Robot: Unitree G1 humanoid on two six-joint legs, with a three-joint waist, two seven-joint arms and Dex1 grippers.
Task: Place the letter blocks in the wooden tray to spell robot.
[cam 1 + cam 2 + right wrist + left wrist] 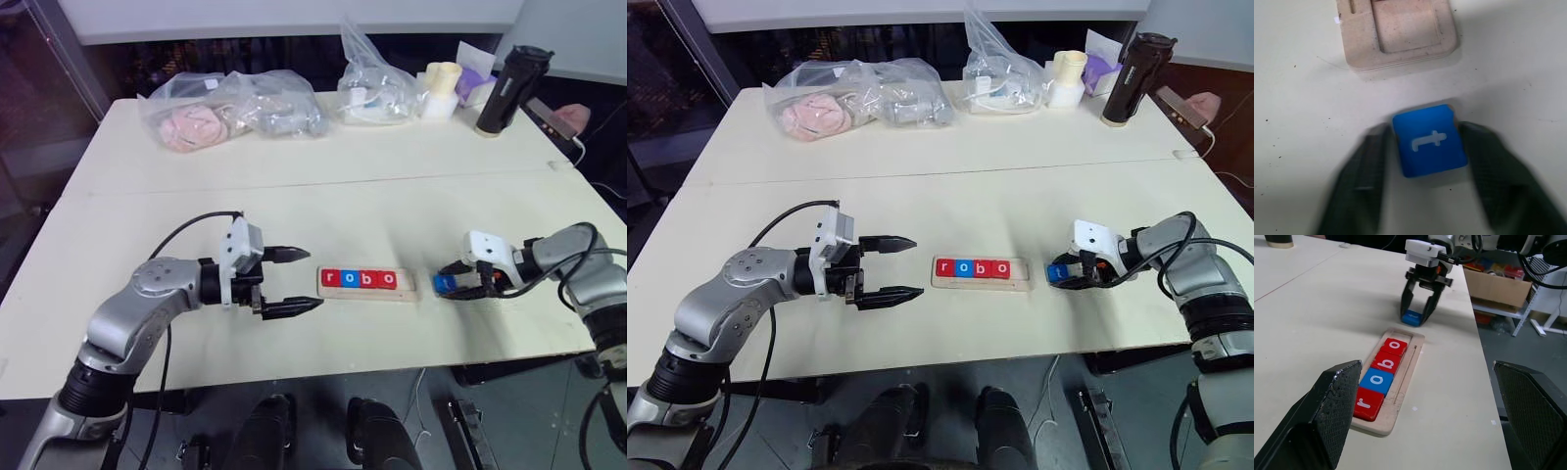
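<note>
Currently the left gripper (pixel 292 282) hovers over the desk (pixel 323 186) near its front edge, fingers spread wide apart, pointing at the wooden tray (pixel 409 284). Just beside it, the tray holds four letter blocks (pixel 360 279) in a row reading r, o, b, o; the slot at its right end is bare. Just beyond that end, the right gripper (pixel 447 283) is clamped on the blue t block (pixel 1430 141), which rests on the desk near the front edge.
</note>
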